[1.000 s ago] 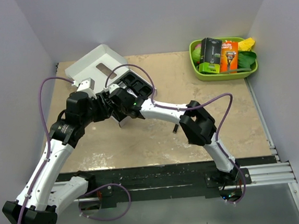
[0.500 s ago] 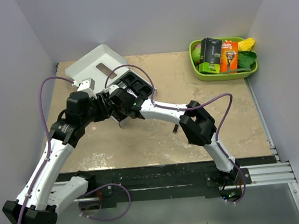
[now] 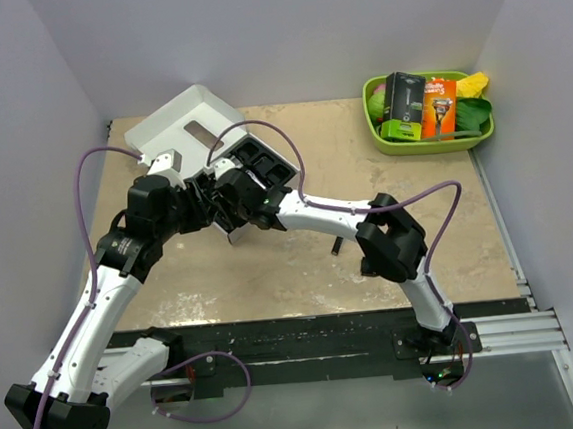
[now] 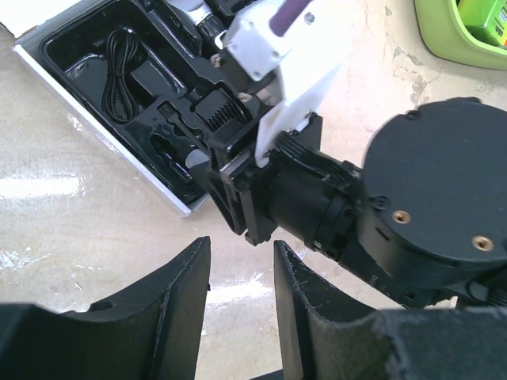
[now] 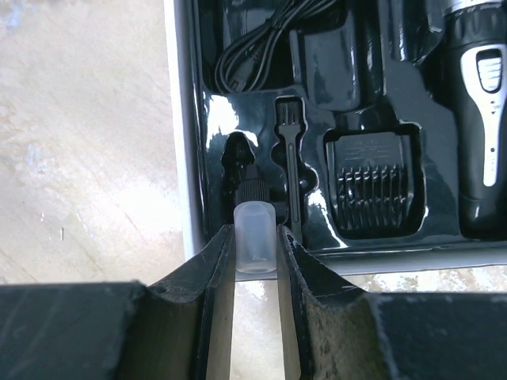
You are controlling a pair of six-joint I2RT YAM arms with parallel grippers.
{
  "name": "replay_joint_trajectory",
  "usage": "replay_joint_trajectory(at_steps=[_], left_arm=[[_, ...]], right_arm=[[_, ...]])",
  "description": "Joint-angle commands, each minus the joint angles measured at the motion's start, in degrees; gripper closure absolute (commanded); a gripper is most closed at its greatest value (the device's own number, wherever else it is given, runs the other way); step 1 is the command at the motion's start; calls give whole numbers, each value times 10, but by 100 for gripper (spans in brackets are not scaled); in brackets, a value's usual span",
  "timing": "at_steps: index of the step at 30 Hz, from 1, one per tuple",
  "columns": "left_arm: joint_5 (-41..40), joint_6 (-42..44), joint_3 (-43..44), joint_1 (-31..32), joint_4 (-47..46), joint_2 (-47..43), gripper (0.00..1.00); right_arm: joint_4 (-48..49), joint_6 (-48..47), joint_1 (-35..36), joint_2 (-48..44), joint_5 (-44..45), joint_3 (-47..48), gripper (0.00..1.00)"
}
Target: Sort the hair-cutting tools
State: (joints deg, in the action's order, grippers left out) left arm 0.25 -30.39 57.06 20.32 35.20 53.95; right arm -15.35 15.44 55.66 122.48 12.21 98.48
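From above, the two wrists crowd over the black insert (image 3: pixel 267 158) near the bench's far-left corner. They hide most of its compartments, along with the left gripper (image 4: pixel 240 257) and right gripper (image 5: pixel 255 228). A dark bit (image 3: pixel 336 245) mid-bench is too small to identify.

The right wrist view cuts the clipper (image 5: pixel 483 142) at its right and top edges and the cord (image 5: pixel 261 36) at the top. The translucent piece (image 5: pixel 256 241) pinched there may or may not touch the black part beyond it. In the left wrist view the green tray (image 4: pixel 436 32) is clipped at the corner.

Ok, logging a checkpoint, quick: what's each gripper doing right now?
Left gripper: open, empty.
Right gripper: closed on a small clear plastic piece.
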Motion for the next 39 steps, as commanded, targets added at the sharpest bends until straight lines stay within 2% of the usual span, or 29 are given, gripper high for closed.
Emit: replay_joint_trajectory(at_steps=[1, 15, 25, 39], left_arm=[[5, 7, -2, -3, -22, -5, 57], [4, 11, 0, -3, -26, -2, 57], [4, 11, -1, -3, -27, 0, 57], [2, 12, -5, -3, -28, -1, 57]], right_arm=[[75, 6, 2, -36, 19, -28, 100], [204, -16, 2, -44, -11, -107, 100], [218, -23, 2, -36, -24, -113, 100], [226, -23, 2, -23, -19, -118, 64]])
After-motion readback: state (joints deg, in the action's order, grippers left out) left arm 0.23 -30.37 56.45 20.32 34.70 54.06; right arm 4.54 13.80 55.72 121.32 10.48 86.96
